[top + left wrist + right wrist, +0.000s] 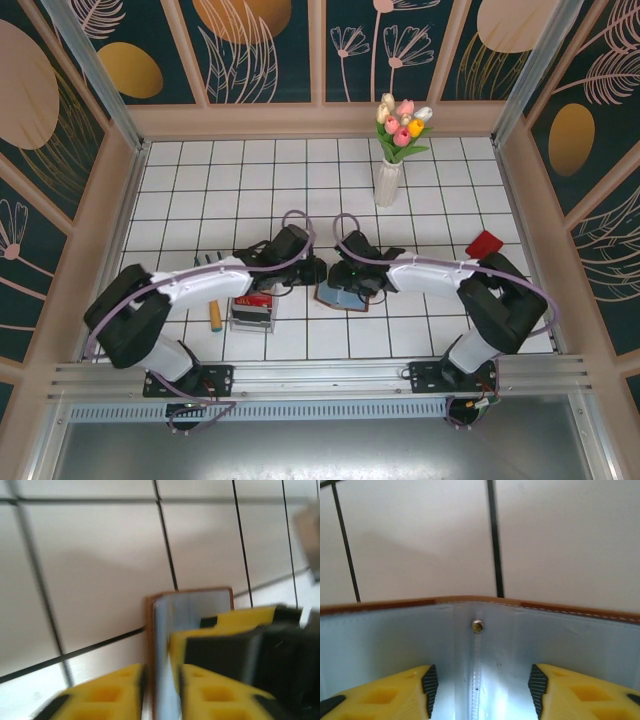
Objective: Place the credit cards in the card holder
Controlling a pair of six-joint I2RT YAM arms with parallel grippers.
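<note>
Wallet (340, 295) open at surface (250, 190) centre, between hands. Left hand (162, 680) above one flap (192, 605), grip unclear; right hand (480, 680) open over fold (477, 645). Nothing seen tucked inside; loading judged not yet begun.

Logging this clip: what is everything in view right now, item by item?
card holder: 1, brown outside and grey inside, open on the tiles between the grippers
loose credit card: 1, red, far right by the right arm
boxed credit cards: count unclear, red and dark, inside the clear box
clear box: 1, transparent, near left by the left arm
wooden-handled tool: 1, tan handle, left of the box, head unclear
vase of tulips: 1, white vase with pink, yellow and white flowers, far centre
table: 1, white tiles with black lines
left gripper: 1, yellow and black, above a card holder edge, grip unclear
right gripper: 1, yellow and black, open over the card holder's inside
</note>
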